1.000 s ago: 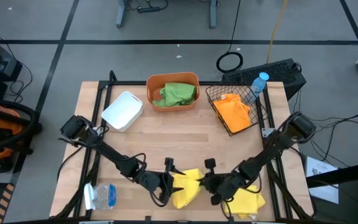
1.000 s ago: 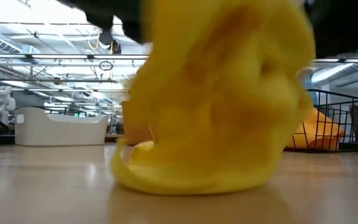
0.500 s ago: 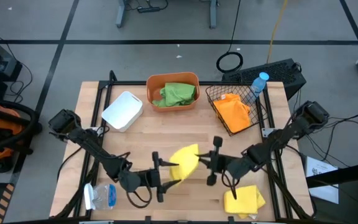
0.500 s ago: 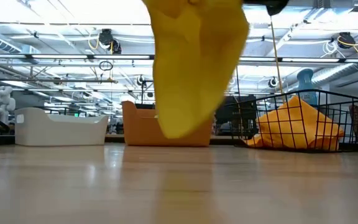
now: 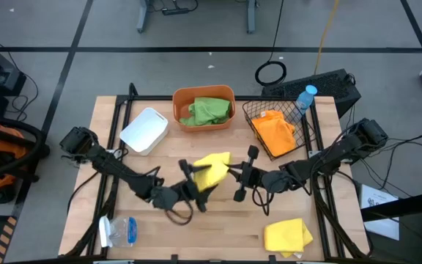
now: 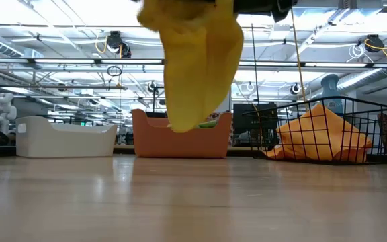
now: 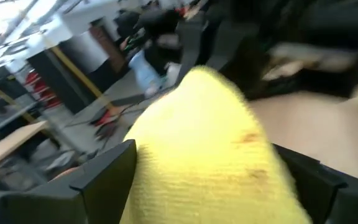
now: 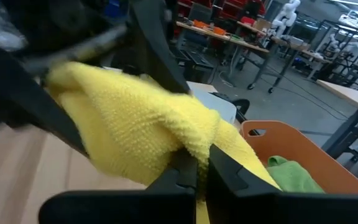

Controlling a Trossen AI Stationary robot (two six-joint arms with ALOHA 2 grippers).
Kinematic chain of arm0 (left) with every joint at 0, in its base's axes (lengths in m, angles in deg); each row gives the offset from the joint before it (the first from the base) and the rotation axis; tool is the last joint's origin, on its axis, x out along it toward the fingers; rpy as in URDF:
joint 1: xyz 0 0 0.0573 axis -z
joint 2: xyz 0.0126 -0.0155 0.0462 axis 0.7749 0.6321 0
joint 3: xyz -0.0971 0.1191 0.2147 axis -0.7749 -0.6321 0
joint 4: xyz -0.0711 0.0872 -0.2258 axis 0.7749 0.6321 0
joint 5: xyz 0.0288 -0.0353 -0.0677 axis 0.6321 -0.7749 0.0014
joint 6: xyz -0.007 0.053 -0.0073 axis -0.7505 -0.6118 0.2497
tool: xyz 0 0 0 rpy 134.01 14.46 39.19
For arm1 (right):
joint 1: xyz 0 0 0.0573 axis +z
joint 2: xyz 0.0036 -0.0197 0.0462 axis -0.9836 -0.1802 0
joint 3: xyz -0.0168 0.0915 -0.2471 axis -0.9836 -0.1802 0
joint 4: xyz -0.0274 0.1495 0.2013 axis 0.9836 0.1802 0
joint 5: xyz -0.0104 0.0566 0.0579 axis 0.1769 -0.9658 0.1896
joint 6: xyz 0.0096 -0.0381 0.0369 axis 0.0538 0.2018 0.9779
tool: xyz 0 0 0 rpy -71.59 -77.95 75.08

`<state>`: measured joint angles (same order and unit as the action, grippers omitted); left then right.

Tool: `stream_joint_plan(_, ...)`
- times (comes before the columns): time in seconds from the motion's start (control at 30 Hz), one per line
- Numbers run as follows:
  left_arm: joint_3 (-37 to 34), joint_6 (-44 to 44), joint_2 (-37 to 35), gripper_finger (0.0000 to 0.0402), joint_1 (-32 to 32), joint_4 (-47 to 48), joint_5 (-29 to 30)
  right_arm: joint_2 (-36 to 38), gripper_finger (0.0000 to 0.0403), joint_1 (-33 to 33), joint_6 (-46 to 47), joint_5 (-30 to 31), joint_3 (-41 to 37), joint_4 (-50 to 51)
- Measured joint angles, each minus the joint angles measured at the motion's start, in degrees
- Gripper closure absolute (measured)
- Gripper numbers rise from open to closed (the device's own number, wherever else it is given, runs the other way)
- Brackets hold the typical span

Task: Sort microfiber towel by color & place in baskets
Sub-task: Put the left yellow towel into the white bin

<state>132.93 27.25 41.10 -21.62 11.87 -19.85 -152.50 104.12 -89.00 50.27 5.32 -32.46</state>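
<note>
A bright yellow microfiber towel [image 5: 212,167] hangs in the air over the table's middle; in the low view the towel [image 6: 197,67] is well clear of the tabletop. My right gripper [image 5: 230,174] is at its right side, shut on it. My left gripper [image 5: 195,183] is at its left side, open, with the towel [image 7: 210,155] bulging between its two fingers. A second yellow towel [image 5: 288,235] lies flat near the table's near right corner. A green towel [image 5: 209,110] lies in the orange tub [image 5: 182,97], and an orange towel [image 5: 275,128] in the black wire basket [image 5: 257,110]. My right gripper pinches a bunched fold of the yellow towel [image 8: 188,144] between its two fingers [image 8: 219,171], coming level from the table's right. The towel is lifted clear and hangs slack below the hold. My left gripper: its open fingers [image 7: 107,174] stand on either side of the towel's left part; whether they touch it, I cannot tell.
The white tub [image 5: 144,130] stands at the far left of the table. A clear bottle with a blue cap [image 5: 306,97] stands behind the wire basket. A clear plastic packet [image 5: 119,231] lies at the near left. Bare wood lies between the grippers and the tubs.
Both grippers have risen and moved from the near edge toward the table's middle. The yellow towel, heaped on the table a second ago, has been lifted clear and now hangs. The second yellow towel has stayed where it was.
</note>
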Motion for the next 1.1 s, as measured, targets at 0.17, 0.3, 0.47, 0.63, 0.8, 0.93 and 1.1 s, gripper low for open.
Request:
stream_joint_plan(0.17, 0.0, 0.4, 0.0, 0.0114, -3.6, 3.7, -0.1, 0.0, 0.0403, -1.6, -1.3, -0.5, 0.0, -1.2)
stream_joint_plan(0.3, 0.0, -1.5, 0.0, 0.0203, -5.4, 4.2, 1.2, 0.0, 0.0402, -3.2, -1.5, -3.4, 0.0, -1.2)
stream_joint_plan(0.47, -0.1, -1.6, -1.5, 0.0366, -5.9, 5.2, 3.0, 0.0, 0.039, -5.3, -1.5, -6.4, 0.0, -1.4)
stream_joint_plan(0.63, -0.1, -1.5, -6.1, 0.0375, -6.0, 11.3, 3.0, 0.0, 0.0355, -6.9, -1.5, -6.7, 0.1, -2.1)
stream_joint_plan(0.8, 0.0, 0.2, -12.5, 0.0383, -6.6, 22.0, 3.4, 0.0, 0.0302, -8.1, -2.0, -6.5, 0.1, -1.7)
stream_joint_plan(0.93, 0.0, 6.5, -19.7, 0.0383, -7.3, 37.3, 3.3, 0.0, 0.0264, -8.9, -2.8, -6.5, 0.1, -0.2)
stream_joint_plan(1.1, 0.0, 17.3, -30.7, 0.0383, -8.2, 56.8, -0.9, 0.0, 0.0238, -9.9, -2.8, -6.5, 0.0, 2.9)
